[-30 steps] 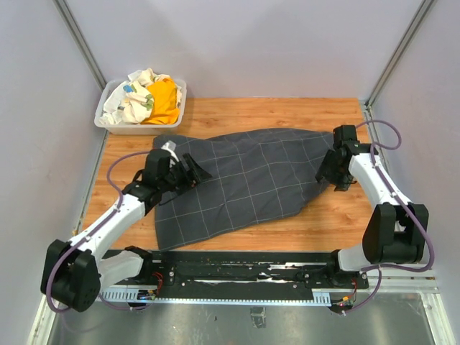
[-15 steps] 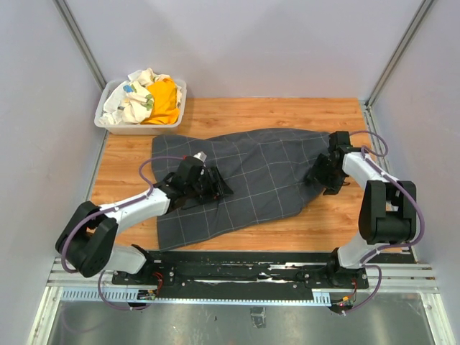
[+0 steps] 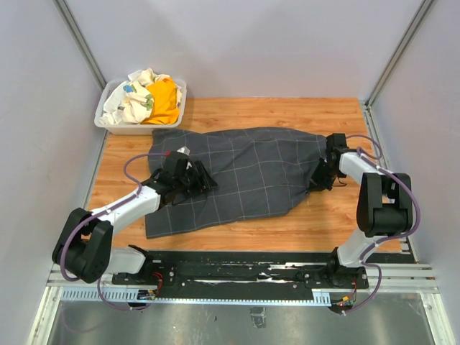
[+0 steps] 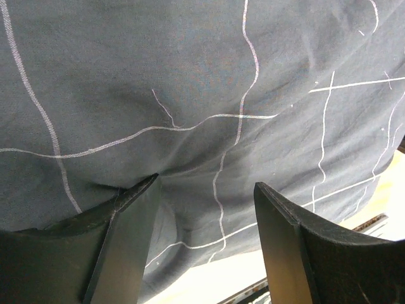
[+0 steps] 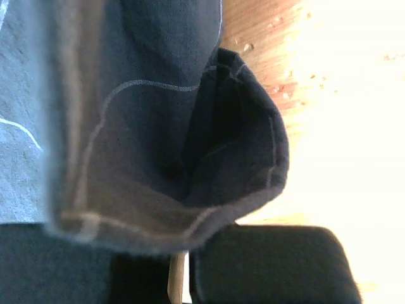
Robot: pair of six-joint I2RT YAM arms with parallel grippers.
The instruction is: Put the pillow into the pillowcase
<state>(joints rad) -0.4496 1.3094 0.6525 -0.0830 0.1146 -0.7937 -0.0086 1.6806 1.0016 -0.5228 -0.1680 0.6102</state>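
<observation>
The pillowcase (image 3: pixel 251 172) lies long side to side; right fingers (image 5: pixel 272 266) pinch its right-end hem, left fingers (image 4: pixel 130 234), spread wide, press its left half.

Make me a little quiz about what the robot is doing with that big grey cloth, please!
1. True or false: the right hand is shut on the edge of the pillowcase.
2. What lies in the white bin? A) crumpled cloths B) toy blocks C) nothing
3. Fill in: the left hand, at the pillowcase, is ___ (open or shut).
Key: 1 true; 2 A; 3 open.
</observation>
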